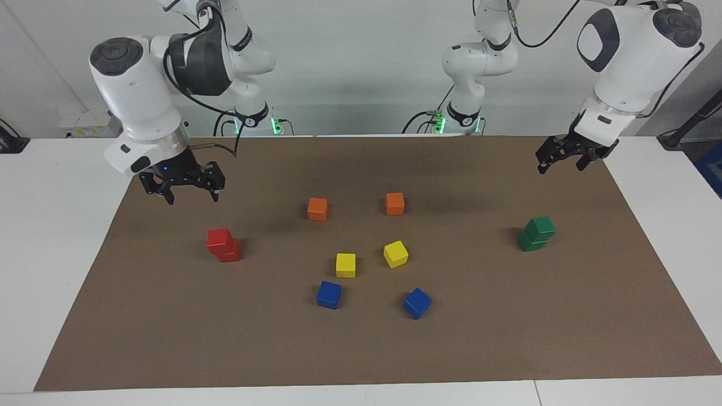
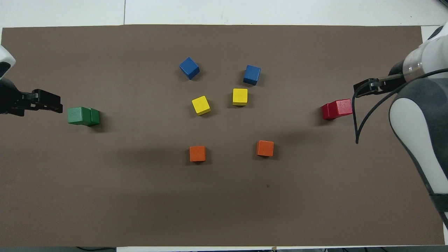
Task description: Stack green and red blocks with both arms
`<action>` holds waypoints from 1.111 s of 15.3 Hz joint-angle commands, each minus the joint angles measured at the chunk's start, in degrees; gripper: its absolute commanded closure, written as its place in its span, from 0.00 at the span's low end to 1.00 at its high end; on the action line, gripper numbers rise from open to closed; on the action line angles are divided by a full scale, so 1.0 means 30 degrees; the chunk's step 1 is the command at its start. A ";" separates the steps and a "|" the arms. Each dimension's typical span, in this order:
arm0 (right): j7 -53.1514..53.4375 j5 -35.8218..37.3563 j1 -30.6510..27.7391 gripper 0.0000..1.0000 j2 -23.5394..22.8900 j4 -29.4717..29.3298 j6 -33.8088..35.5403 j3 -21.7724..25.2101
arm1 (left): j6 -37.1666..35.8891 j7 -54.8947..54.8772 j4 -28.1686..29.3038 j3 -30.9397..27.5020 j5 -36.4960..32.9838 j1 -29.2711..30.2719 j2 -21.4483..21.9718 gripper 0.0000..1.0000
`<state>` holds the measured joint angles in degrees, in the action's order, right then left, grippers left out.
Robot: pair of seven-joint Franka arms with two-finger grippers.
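Brown mat (image 1: 361, 349), red blocks (image 1: 223, 245) stacked, green blocks (image 1: 536, 233) stacked, grippers empty

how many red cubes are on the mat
2: one small matte red cube sits on top of the other red cube, slightly offset, a stack at the right arm's end of the brown mat. None seems hidden.
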<state>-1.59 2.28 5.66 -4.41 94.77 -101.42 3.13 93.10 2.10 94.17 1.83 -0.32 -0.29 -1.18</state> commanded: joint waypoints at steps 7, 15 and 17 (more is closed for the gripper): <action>0.0384 -0.0467 -0.0335 0.00 0.2113 -0.0098 0.2547 -0.0019 | 0.0374 0.0062 0.0574 -0.0228 0.0018 -0.0110 0.0540 0.00; 0.0355 -0.0467 -0.0335 0.00 0.2172 0.0049 0.2576 -0.0019 | 0.0345 0.0062 0.0574 -0.0228 0.0018 -0.0051 0.0540 0.00; 0.0355 -0.0467 -0.0335 0.00 0.2172 0.0020 0.2547 -0.0019 | 0.0345 0.0062 0.0574 -0.0228 0.0018 -0.0051 0.0540 0.00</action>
<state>-1.53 1.78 5.53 1.73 94.49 -94.15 3.59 93.16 2.10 94.17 1.49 -0.32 -0.29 -1.15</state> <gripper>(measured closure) 0.000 0.000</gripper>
